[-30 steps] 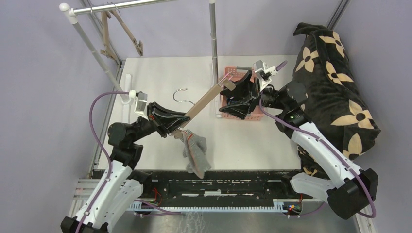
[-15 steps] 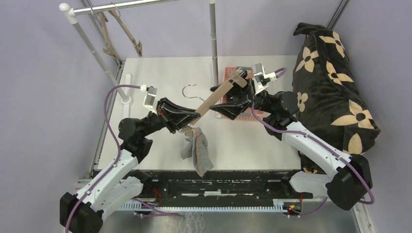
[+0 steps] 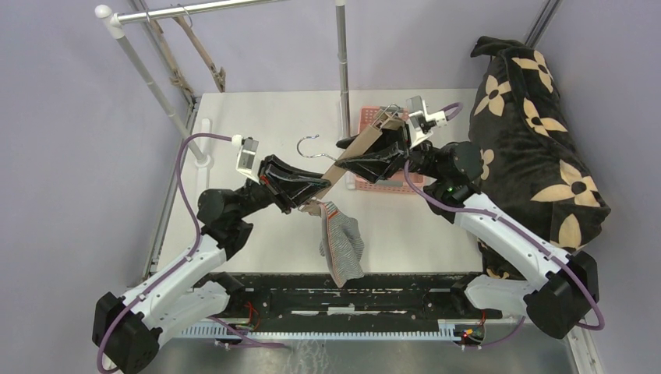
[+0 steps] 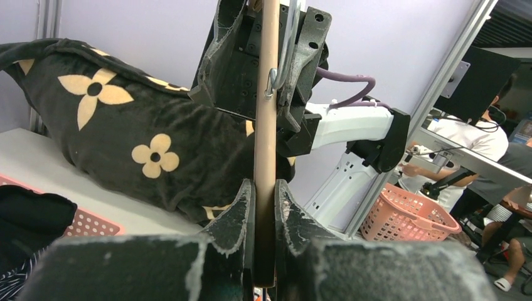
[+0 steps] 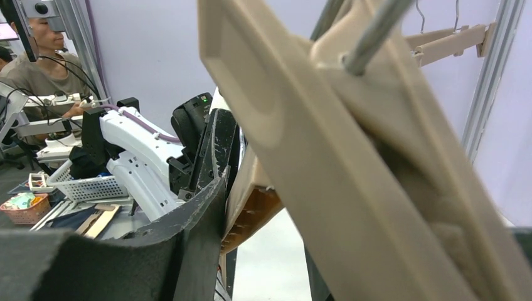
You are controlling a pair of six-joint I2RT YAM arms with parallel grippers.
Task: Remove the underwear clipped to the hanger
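Observation:
A tan hanger (image 3: 366, 140) is held slanted above the table between both arms. The grey-and-white striped underwear (image 3: 341, 245) hangs from a clip at its lower end. My left gripper (image 3: 318, 189) is shut on that lower end; in the left wrist view the bar (image 4: 266, 125) stands upright between the left gripper (image 4: 265, 207) jaws. My right gripper (image 3: 348, 160) is closed across the bar near the metal hook (image 3: 308, 144). In the right wrist view one finger (image 5: 201, 219) presses the bar (image 5: 251, 194), and a tan clip (image 5: 351, 163) hides the other finger.
A pink basket (image 3: 372, 125) sits under the right gripper, with black cloth (image 4: 31, 216) lying in it. A big black cushion with tan flowers (image 3: 538, 140) fills the right side. A metal rack pole (image 3: 341, 54) stands behind, and spare hangers (image 3: 199, 58) hang on the rail.
Both arms carried the hanger right and up. The striped underwear swung right with it. The right gripper slid from the upper clip down the bar and narrowed onto it.

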